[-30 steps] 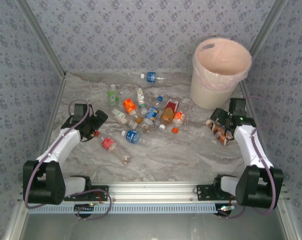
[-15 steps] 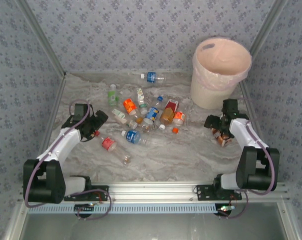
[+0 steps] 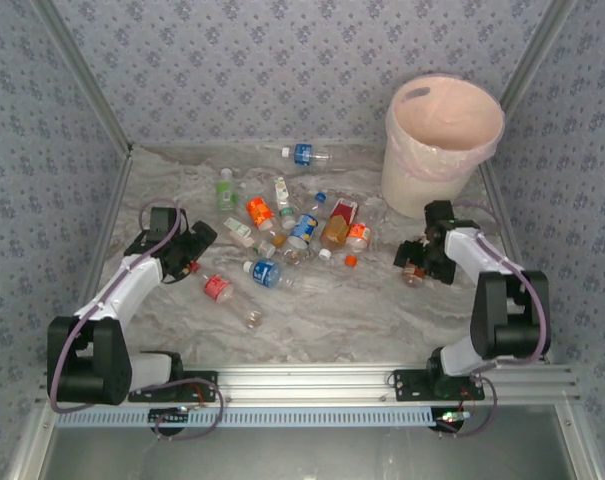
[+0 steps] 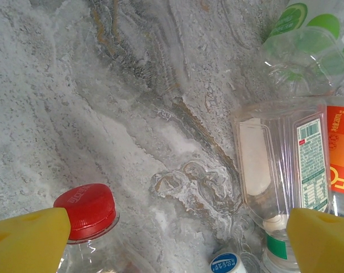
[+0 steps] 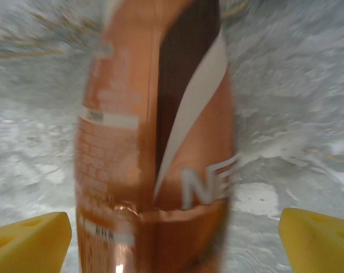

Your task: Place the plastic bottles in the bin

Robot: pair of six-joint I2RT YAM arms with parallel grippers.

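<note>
My right jaws stand wide around an orange bottle (image 5: pixel 154 142) just before the bin (image 3: pixel 422 190), not gripping it. My left jaws gape empty, well left of the bin, beside scattered bottles (image 3: pixel 302 230).

White "NE" on the orange-brown bottle (image 5: pixel 154 142); "POCARI SWEAT" on a blue-and-white cap.

Bench (image 3: pixel 332 310): grey-white marbled top, beige veins. Walls (image 3: pixel 262 70) left, far and right: blue-grey floral-print panels. Slanted aluminium posts (image 3: pixel 77 75) at the far corners, ribbed aluminium rail (image 3: pixel 312 380) along the near edge. Light even, soft, no hard shadows.
</note>
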